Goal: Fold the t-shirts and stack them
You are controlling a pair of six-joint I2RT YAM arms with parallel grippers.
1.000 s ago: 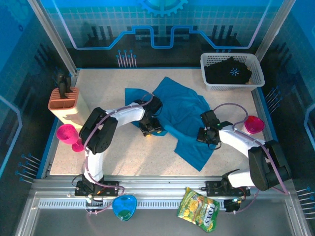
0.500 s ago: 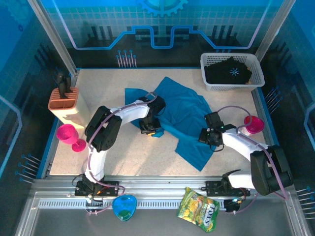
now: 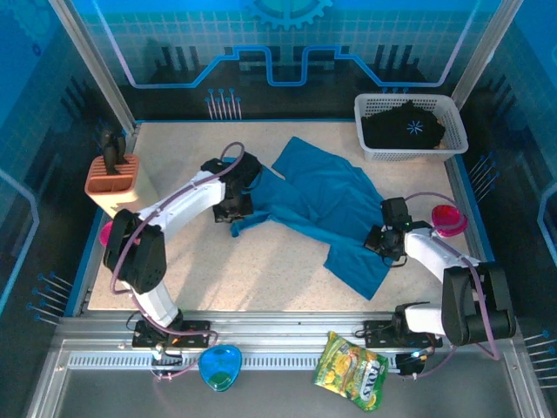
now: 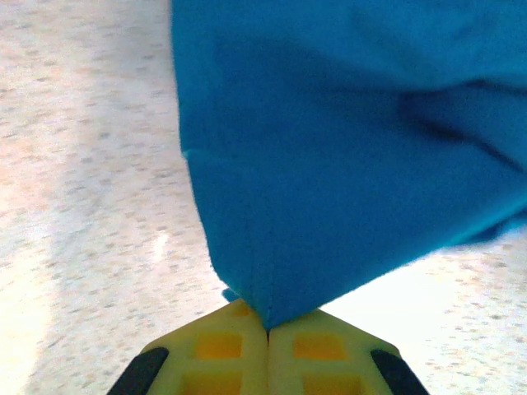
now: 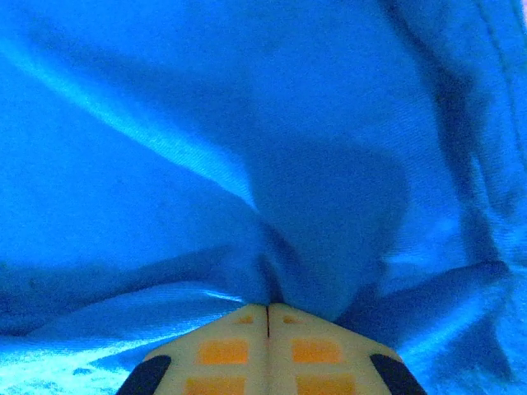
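Teal t-shirt pinched in left fingers and right fingers, close up; overhead, black t-shirt in basket.

The teal-blue t-shirt lies rumpled, stretched diagonally across the tabletop, one sleeve possibly tucked under. The black t-shirt, white starburst up, sits bunched in the white mesh basket

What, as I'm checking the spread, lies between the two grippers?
The teal shirt spans the stretch between the left gripper and the right gripper, both shut on it, in the top view.
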